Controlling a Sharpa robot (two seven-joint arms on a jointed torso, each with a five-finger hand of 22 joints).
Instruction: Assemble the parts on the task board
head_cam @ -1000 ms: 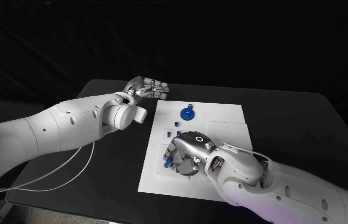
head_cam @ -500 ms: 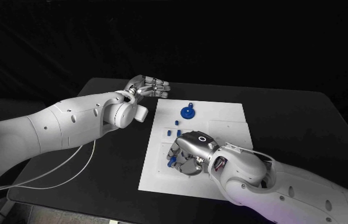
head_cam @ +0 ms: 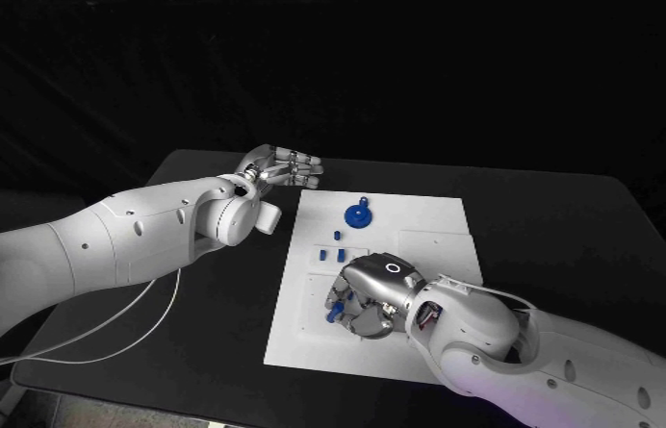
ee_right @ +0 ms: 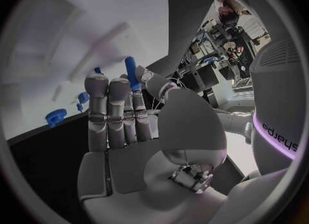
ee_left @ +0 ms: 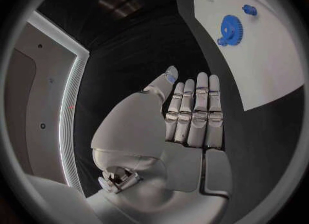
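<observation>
The white task board (head_cam: 430, 221) lies in the middle of the black table. A blue gear (head_cam: 358, 218) sits near its far edge, with three small blue pieces (head_cam: 330, 254) just nearer to me. My right hand (head_cam: 367, 301) hovers low over the board's near half and pinches a slim blue peg (ee_right: 131, 73) between thumb and fingers; the peg's end (head_cam: 333, 316) pokes out beside the hand. My left hand (head_cam: 285, 170) is off the board, beyond its far left corner, with fingers straight and side by side (ee_left: 193, 113), holding nothing. The same gear (ee_left: 231, 27) lies ahead of those fingers.
Bare black table (head_cam: 569, 226) surrounds the board on all sides. A thin white cable (head_cam: 153, 317) hangs from my left arm over the table's left part. Faint raised fixtures (head_cam: 437, 240) mark the board's right half.
My right hand has drifted a little nearer and to the right over the board, carrying the blue peg. The left hand has stayed put.
</observation>
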